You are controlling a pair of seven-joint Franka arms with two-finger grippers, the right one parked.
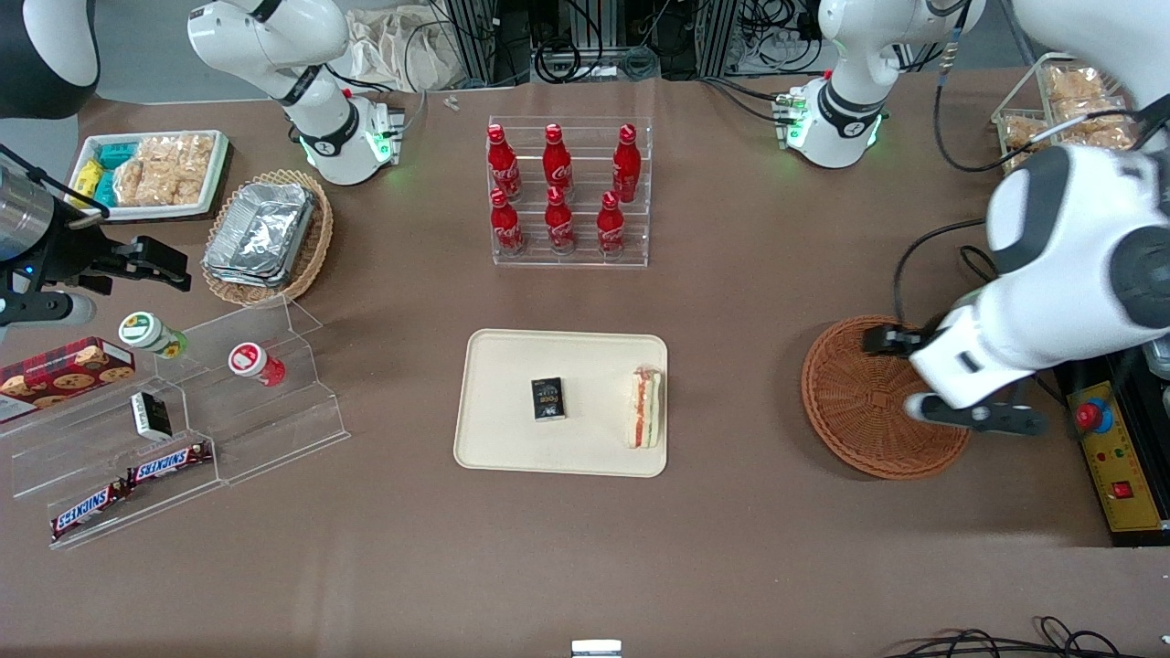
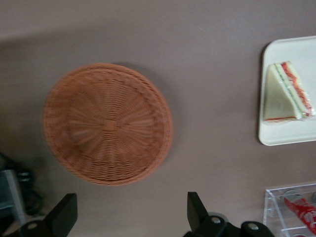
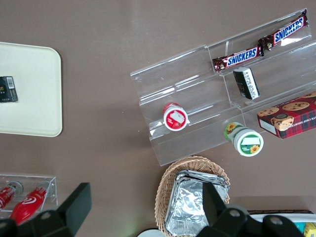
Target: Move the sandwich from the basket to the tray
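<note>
Your sandwich (image 1: 644, 408) already lies on the tray (image 1: 512, 448), near its edge toward the working arm, beside a small black box (image 1: 547, 399). Soft and slick in its wrap, it wants light pressure across the bread faces. Over the empty basket (image 1: 855, 402), your gripper (image 2: 131, 215) hangs spread, holding nothing.

Brown desk (image 1: 731, 548) carries cream tray (image 1: 512, 429) at centre, reddish wicker basket (image 1: 850, 402) toward working arm's end, bottle rack (image 1: 571, 256) farther from front camera, clear stepped shelf (image 1: 274, 429) and tan foil-container basket (image 1: 311, 256) toward parked arm's end. Claw (image 2: 132, 213) hovers above basket, fingers spread.
</note>
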